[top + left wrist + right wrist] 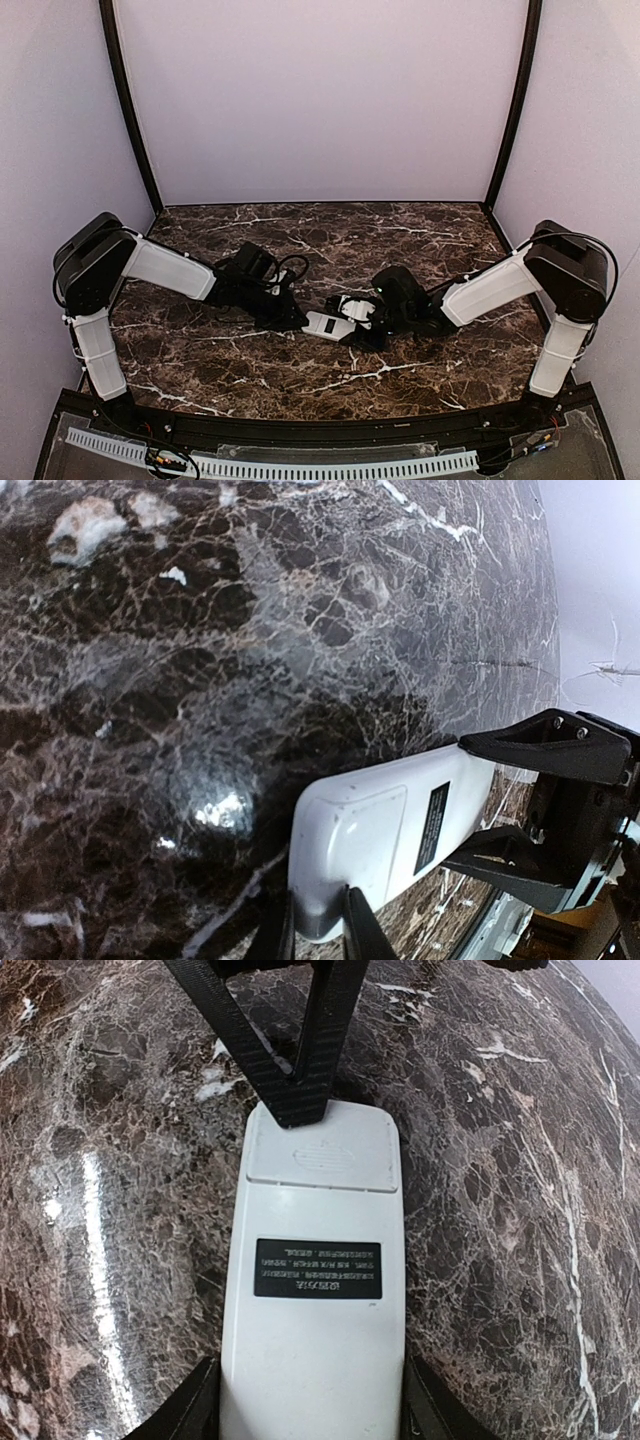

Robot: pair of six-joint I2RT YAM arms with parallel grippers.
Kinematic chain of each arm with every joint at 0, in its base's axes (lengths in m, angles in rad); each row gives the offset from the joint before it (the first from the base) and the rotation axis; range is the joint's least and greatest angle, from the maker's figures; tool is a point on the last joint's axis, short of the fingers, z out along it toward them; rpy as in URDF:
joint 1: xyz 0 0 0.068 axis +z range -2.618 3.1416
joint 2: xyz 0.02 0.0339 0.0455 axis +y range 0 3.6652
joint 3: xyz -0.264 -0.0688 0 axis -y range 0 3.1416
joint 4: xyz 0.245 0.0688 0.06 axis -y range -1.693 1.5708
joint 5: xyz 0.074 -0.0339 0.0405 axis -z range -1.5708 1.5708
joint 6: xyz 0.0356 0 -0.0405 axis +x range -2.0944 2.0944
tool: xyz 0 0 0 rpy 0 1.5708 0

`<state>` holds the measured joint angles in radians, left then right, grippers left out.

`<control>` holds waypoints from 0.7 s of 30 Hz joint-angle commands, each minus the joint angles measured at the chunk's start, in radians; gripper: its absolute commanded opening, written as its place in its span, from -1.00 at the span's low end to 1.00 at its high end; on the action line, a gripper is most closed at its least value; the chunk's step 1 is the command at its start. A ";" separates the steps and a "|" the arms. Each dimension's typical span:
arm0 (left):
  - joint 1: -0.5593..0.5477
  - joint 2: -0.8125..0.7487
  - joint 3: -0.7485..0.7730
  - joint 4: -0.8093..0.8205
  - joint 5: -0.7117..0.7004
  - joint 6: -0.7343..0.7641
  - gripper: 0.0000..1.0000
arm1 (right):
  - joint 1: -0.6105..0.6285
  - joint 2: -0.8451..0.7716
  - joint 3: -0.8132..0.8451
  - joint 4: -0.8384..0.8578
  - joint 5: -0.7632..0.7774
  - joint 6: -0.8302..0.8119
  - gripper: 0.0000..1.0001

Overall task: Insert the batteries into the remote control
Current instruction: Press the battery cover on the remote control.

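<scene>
**Remote Held Back-Up for Battery Cover Access**

1. Right gripper (312,1410): I read it as grasping the remote control (320,1210) across its width, with both fingers against the long edges at the near end. This grip steadies the body while the other arm works.
2. Left gripper (298,1112): it is partly closed on the opposite end, tips apart at the outer edge of the battery cover (322,1150). The cover is not yet off. I judge this a setup for sliding it off.
3. Location: in the top view the remote lies white back up near the centre of the marble table (250,370). The left gripper is at its 9 o'clock end and the right gripper at 3 o'clock.
4. Batteries: none visible in any view.
5. Markings: a black label (317,1268) carries pale small print, too fine to read. No brand is legible.
</scene>
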<state>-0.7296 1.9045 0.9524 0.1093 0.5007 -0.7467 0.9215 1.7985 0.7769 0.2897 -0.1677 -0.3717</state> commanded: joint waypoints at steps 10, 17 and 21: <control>-0.180 0.197 -0.006 -0.044 0.054 0.068 -0.79 | 0.014 0.061 0.005 0.144 -0.099 -0.028 -1.00; -0.214 0.198 0.009 -0.026 0.079 0.092 -0.80 | 0.008 0.078 0.033 0.130 -0.116 -0.036 -1.00; -0.238 0.204 0.013 0.015 0.078 0.056 -0.78 | 0.004 0.092 0.049 0.117 -0.113 -0.030 -1.00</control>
<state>-0.7441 1.9110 0.9813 0.0731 0.4885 -0.7013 0.9039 1.8065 0.7734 0.3016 -0.2062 -0.3588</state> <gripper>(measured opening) 0.151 0.540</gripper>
